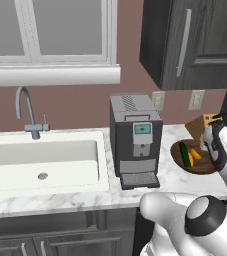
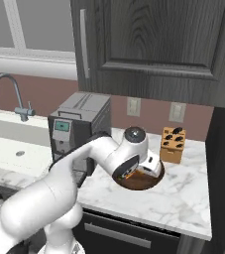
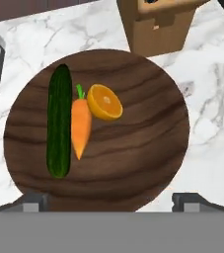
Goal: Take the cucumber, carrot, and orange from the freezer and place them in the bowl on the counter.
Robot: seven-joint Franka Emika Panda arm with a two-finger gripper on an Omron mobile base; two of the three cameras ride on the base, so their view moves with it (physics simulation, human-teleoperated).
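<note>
The dark wooden bowl (image 3: 133, 158) sits on the white marble counter (image 3: 217, 123). In it lie the dark green cucumber (image 3: 59, 121), the carrot (image 3: 80, 126) touching its side, and a halved orange (image 3: 105, 102) next to the carrot's green top. My gripper (image 3: 111, 201) hangs directly above the bowl, open, with nothing between its fingertips (image 3: 34, 200). From the left base the bowl (image 1: 177, 150) shows right of the coffee machine, with the cucumber (image 1: 186, 155) and carrot (image 1: 196, 154) inside. From the right base my hand covers most of the bowl (image 2: 144, 184). The freezer is out of view.
A tan knife block (image 3: 158, 24) stands just behind the bowl. The grey coffee machine (image 1: 135, 140) is close on the bowl's left, with a sink (image 1: 42, 160) and faucet (image 1: 27, 112) beyond it. A dark wall cabinet (image 2: 148, 44) hangs overhead.
</note>
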